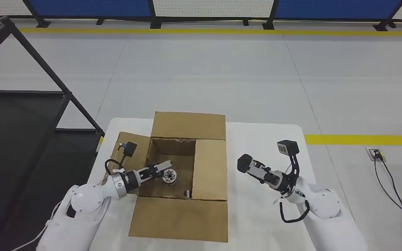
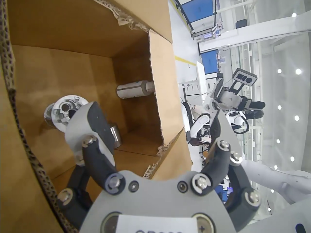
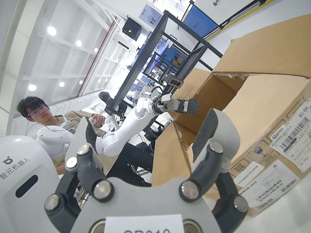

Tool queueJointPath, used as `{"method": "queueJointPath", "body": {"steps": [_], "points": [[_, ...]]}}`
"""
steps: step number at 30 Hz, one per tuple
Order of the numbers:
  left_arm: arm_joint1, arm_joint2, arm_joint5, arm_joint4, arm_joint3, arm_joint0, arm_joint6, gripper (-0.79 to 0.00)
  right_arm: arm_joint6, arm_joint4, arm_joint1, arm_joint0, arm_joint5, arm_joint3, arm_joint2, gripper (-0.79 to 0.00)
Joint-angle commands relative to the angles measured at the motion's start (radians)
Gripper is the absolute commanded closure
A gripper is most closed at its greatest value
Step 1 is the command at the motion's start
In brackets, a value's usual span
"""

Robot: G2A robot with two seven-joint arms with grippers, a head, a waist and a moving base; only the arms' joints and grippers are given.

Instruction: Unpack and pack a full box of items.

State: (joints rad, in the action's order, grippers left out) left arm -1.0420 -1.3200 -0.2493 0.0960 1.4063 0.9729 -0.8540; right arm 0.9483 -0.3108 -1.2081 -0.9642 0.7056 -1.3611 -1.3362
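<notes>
An open cardboard box stands on the white table with three flaps spread out and the right one folded in over part of the opening. On its floor lie a shiny metal part and a white and grey cylinder. My left gripper is open, reaching in over the box's left wall. One fingertip sits right in front of the metal part, with nothing between the fingers. My right gripper hangs open and empty over the table, just right of the box.
A black metal frame stands off the table's left side. A power socket and cable lie on the floor at the right. Bare table lies to the right of the box, under the right arm.
</notes>
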Motion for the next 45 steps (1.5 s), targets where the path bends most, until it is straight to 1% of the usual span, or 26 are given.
{"method": "queueJointPath", "body": {"steps": [1, 6, 10, 15, 20, 23, 30, 33, 37, 40, 45], "points": [[0.001, 0.000, -0.001, 0.006, 0.021, 0.003, -0.004, -0.785, 0.002, -0.001, 0.001, 0.003, -0.002, -0.003, 0.004, -0.785], [-0.002, 0.022, 0.026, 0.007, 0.079, 0.000, -0.015, -0.785, 0.015, -0.010, 0.006, 0.002, 0.005, -0.012, 0.006, -0.785], [-0.013, 0.080, 0.056, 0.001, 0.076, -0.033, -0.009, -0.785, 0.028, -0.023, 0.012, -0.011, 0.018, -0.021, -0.004, -0.785], [-0.035, 0.172, 0.076, 0.007, 0.017, -0.100, 0.004, -0.785, 0.045, -0.047, 0.024, -0.045, 0.037, -0.035, -0.034, -0.785], [-0.060, 0.252, 0.073, 0.015, -0.059, -0.162, 0.017, -0.785, 0.045, -0.062, 0.033, -0.079, 0.048, -0.051, -0.058, -0.785], [-0.074, 0.298, 0.067, -0.023, -0.100, -0.193, 0.043, -0.785, 0.041, -0.066, 0.038, -0.095, 0.053, -0.057, -0.069, -0.785], [-0.106, 0.365, 0.024, 0.009, -0.173, -0.240, 0.071, -0.785, 0.024, -0.069, 0.048, -0.125, 0.057, -0.077, -0.093, -0.785], [-0.115, 0.372, -0.008, 0.057, -0.196, -0.256, 0.046, -0.785, 0.014, -0.066, 0.051, -0.133, 0.056, -0.086, -0.098, -0.785], [-0.114, 0.355, -0.041, 0.057, -0.193, -0.266, 0.033, -0.785, 0.005, -0.059, 0.054, -0.129, 0.055, -0.095, -0.093, -0.785], [-0.107, 0.324, -0.059, 0.072, -0.158, -0.252, 0.025, -0.785, -0.001, -0.056, 0.055, -0.125, 0.057, -0.099, -0.089, -0.785], [-0.097, 0.278, -0.063, 0.093, -0.060, -0.215, 0.038, -0.785, -0.011, -0.064, 0.060, -0.124, 0.063, -0.095, -0.099, -0.785]]}}
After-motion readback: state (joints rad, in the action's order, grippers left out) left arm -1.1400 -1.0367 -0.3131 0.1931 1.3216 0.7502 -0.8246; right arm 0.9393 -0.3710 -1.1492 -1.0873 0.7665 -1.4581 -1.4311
